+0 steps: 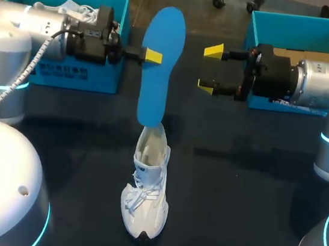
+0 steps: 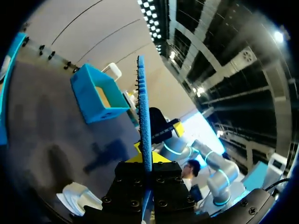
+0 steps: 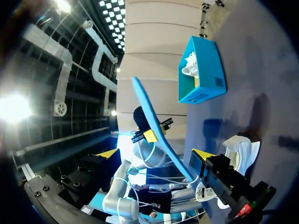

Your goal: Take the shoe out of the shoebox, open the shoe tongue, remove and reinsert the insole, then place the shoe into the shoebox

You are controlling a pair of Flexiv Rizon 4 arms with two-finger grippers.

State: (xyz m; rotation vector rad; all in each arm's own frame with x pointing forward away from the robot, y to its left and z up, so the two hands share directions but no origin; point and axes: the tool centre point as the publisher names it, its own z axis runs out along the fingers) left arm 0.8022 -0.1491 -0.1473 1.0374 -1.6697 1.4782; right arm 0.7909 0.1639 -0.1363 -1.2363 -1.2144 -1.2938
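Where the left pincer (image 1: 152,55) (image 2: 145,158) stands: clamped on the blue insole (image 1: 166,32) (image 2: 142,107) (image 3: 149,116), its fingers pressed to the two flat faces about halfway along.
Right pincer (image 1: 210,69) (image 3: 154,156): fingers wide apart, holding nothing, just beside the insole and not touching it.
Insole: one, nearly flat with its far end tilted up and held edge-on to the left wrist view. Its lower end is in the air above the shoe (image 1: 147,187) (image 2: 77,196) (image 3: 238,149), clear of it.
Shoe: one on the table (image 1: 233,199), white, laced, standing on its sole under the insole.
Shoeboxes: two, both blue. The left shoebox (image 1: 68,74) (image 3: 201,70) has white things inside; the right shoebox (image 1: 310,27) (image 2: 93,93) shows a brown lining.
Left arm: comes in level from the left, over the left shoebox, wrist pointing to the middle.
Right arm: comes in level from the right, across the right shoebox, facing the insole.
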